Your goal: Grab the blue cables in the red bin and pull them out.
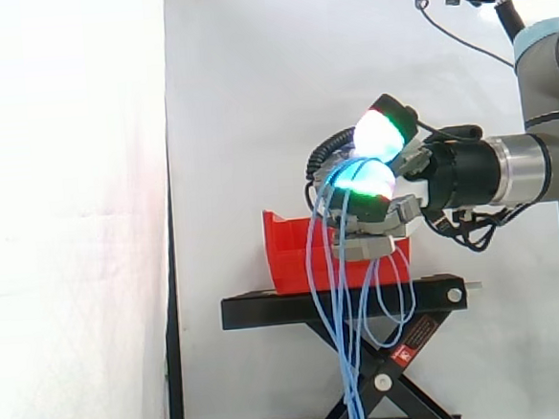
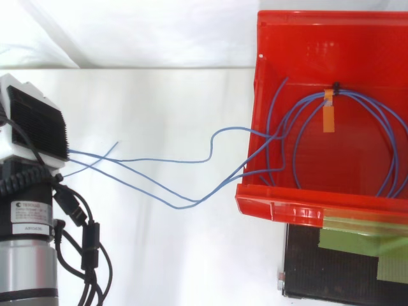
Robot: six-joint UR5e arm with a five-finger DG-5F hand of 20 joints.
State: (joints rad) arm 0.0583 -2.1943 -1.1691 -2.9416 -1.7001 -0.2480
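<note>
Blue cables run through my hand, whose curled fingers pinch several strands while the loose ends dangle past the black stand. From above, most of the coil lies inside the red bin, bound by a black tie with an orange tag. I judge that the bound loop may catch on the bin's front wall and drag or tip it. Equally, the thin strands could slide out of my pinch.
</note>
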